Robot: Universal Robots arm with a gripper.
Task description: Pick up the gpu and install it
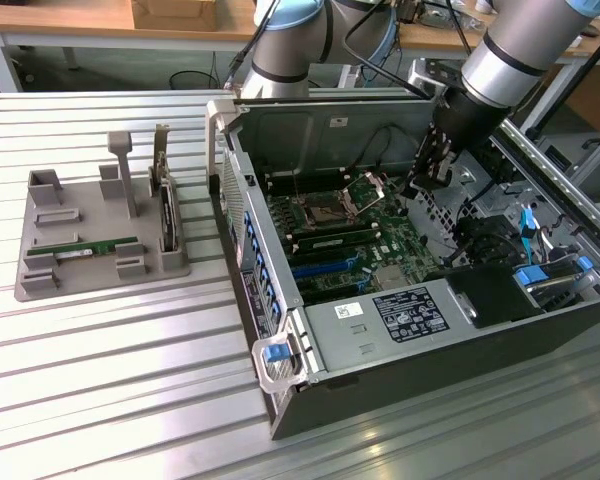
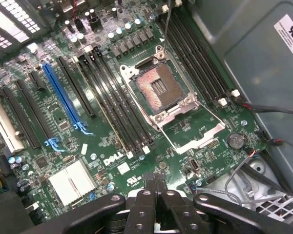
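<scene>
Exterior view: one open computer case (image 1: pixel 420 300) lay on its side on the slatted table (image 1: pixel 110 380), motherboard (image 1: pixel 350 240) exposed. The arm reached into the case from the exterior view's right, its hand (image 1: pixel 430 170) hanging above the board near the open CPU socket (image 1: pixel 325 208). A grey holder tray (image 1: pixel 100 240) stood well apart, toward the exterior view's left; the gpu (image 1: pixel 85 246), a card with a metal bracket, stood upright in it, untouched, with a thin green memory module beside it. Wrist view: the hand (image 2: pixel 155 187) showed its two dark fingers (image 2: pixel 150 183) drawn together, nothing between them, above the board edge beside the DELL marking (image 2: pixel 114 159). Black slots (image 2: pixel 115 109) flanked the bare socket (image 2: pixel 158 87); a blue slot (image 2: pixel 63 95) lay further off. Risk, as judged: the hand was empty over the case while the gpu remained in the tray; any descent here could strike the exposed socket pins or snag the loose cables (image 2: pixel 263 109), owing to the tight clearance inside the case.
</scene>
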